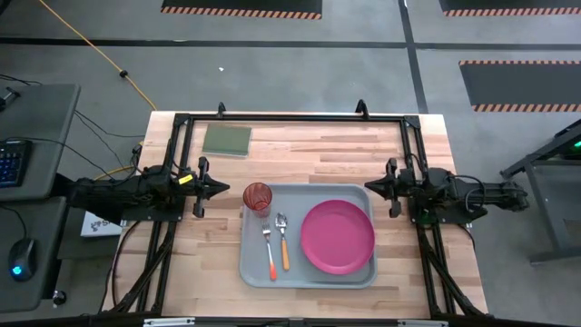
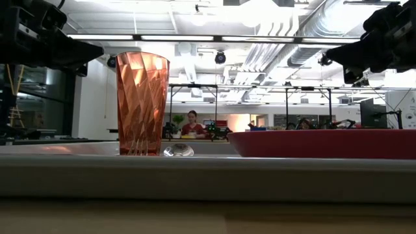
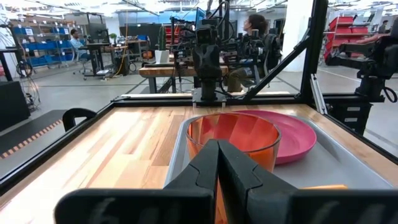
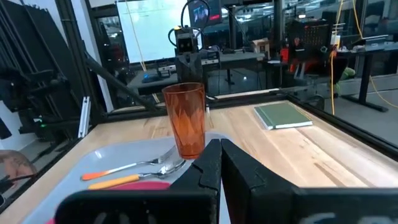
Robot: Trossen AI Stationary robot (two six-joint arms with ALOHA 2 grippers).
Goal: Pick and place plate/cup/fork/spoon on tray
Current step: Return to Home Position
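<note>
1. The tray point(image 1: 309, 272) lies near the worktop's point(image 1: 309, 150) front edge.
2. On it, the cup point(image 1: 258, 196) stands in the far left corner, the fork point(image 1: 269, 245) and spoon point(image 1: 283, 242) lie side by side, and the plate point(image 1: 337, 236) fills the right half.
3. The left pincer point(image 1: 221, 189) and right pincer point(image 1: 370, 185) are clenched empty, flanking the tray.
4. A green pad point(image 1: 227, 139) lies near the far left corner.

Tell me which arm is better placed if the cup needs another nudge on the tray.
Left, probably. The cup stands in the tray's corner nearest the shut left tool. The right tool, also shut, waits beyond the plate.
</note>
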